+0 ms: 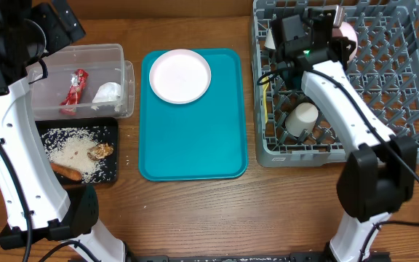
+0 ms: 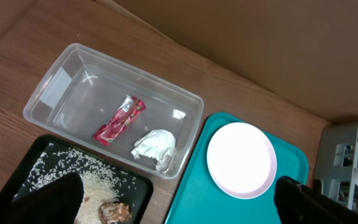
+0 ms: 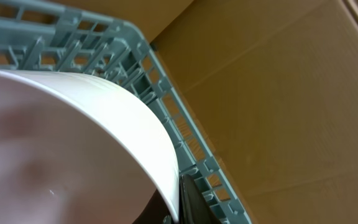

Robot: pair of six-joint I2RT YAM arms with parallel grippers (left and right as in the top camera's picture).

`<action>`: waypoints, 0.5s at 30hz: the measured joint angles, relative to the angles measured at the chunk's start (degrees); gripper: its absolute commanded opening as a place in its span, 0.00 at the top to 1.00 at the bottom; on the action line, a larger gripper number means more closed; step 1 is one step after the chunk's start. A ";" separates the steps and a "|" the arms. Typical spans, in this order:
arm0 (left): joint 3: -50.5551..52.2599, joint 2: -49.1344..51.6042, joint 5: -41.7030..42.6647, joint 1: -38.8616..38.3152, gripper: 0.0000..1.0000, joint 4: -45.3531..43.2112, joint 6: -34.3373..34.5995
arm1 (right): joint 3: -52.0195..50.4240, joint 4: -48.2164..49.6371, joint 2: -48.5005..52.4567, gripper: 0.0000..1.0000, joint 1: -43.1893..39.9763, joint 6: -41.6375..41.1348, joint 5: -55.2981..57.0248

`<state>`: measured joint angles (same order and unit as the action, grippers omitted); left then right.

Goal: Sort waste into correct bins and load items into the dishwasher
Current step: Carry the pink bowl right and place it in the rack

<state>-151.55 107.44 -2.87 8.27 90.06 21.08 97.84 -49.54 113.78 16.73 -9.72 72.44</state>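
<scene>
Closest to any lens is the white bowl (image 3: 73, 149), which fills the right wrist view from 9 o'clock round to 5 o'clock. We see one dark finger (image 3: 188, 202) pressed against its rim at 6 o'clock, so the right gripper (image 1: 334, 28) has the bowl pinched (the second finger shows on the other side of the rim). From overhead, the bowl hangs over the 11 o'clock part of the grey dish rack (image 1: 384, 80), the largest thing on the table (image 1: 195, 211), which sits at 3 o'clock. Next in size, the teal tray (image 1: 195, 145) lies at the centre, and the white plate (image 1: 180, 75) rests flat at its 12 o'clock end. At 10 o'clock stands the clear tub (image 1: 86, 51), holding the red wrapper (image 1: 74, 87) and, near it toward 3 o'clock, the white napkin (image 1: 108, 92). Just beside the tub's 6 o'clock side is the black tray (image 1: 112, 125), strewn with rice (image 1: 71, 149). On it the carrot (image 1: 68, 172) lies toward 6 o'clock and the brown food piece (image 1: 100, 151) toward 3 o'clock. We find a white cup (image 1: 302, 118) among the pegs in the rack's 7 o'clock corner, partly under the right arm. The left gripper (image 2: 176, 186) hovers above the tub with its fingers spread wide.
</scene>
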 measured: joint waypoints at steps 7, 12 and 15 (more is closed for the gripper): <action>0.00 -0.02 0.00 0.00 0.00 -0.02 0.00 | 0.00 0.00 5.86 0.96 0.11 0.79 -0.02; 0.00 0.00 0.00 0.00 0.00 0.00 0.00 | -0.02 0.02 6.82 0.96 0.44 0.81 -0.50; 0.00 0.00 0.00 0.00 0.00 0.00 0.00 | -0.02 -0.61 6.82 0.96 0.68 0.76 -0.90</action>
<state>-151.55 107.44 -2.87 8.27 90.06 21.08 97.82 -50.15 120.60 17.41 -8.95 71.55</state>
